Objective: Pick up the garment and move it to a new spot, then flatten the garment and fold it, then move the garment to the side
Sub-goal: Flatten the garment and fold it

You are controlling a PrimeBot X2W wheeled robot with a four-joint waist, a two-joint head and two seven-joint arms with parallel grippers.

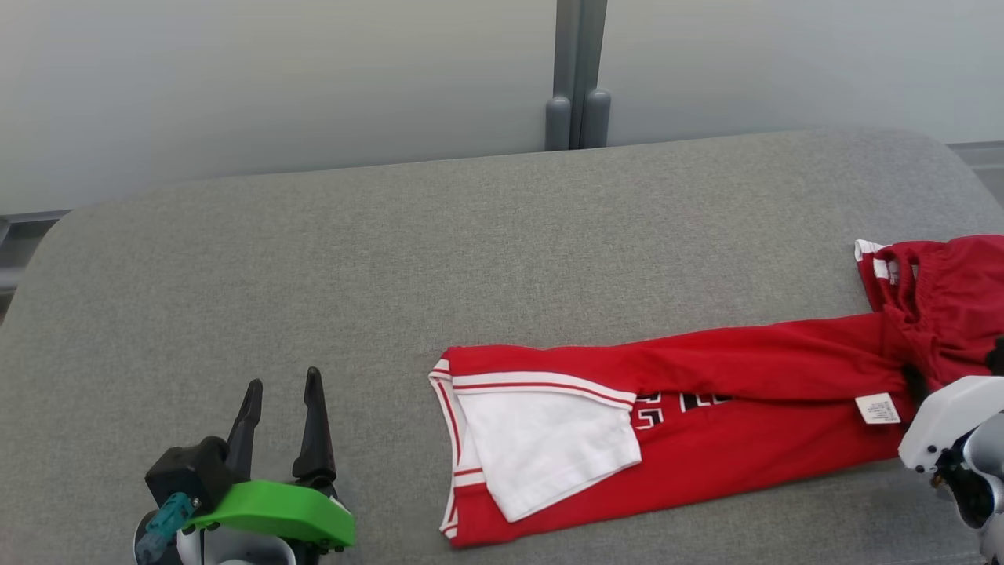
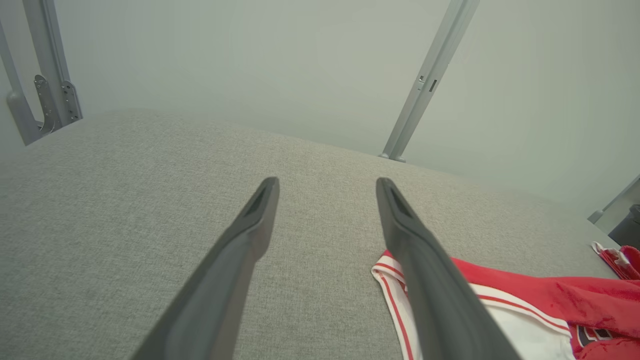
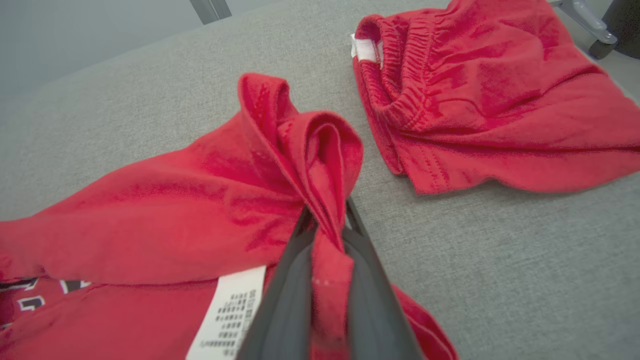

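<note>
The red garment lies stretched across the right half of the grey padded surface. It has a white striped panel at its left end and a white care label. My right gripper is shut on a raised fold of the garment just beside that label. In the head view the right gripper is mostly hidden behind its white wrist. A separate bunched red garment with an elastic band lies beyond the fold. My left gripper stands open at the lower left, left of the garment, holding nothing.
The padded surface has rounded corners, and its right edge runs close to the bunched red cloth. Pale wall panels with a grey post stand behind it. Bare grey surface stretches between my left gripper and the back edge.
</note>
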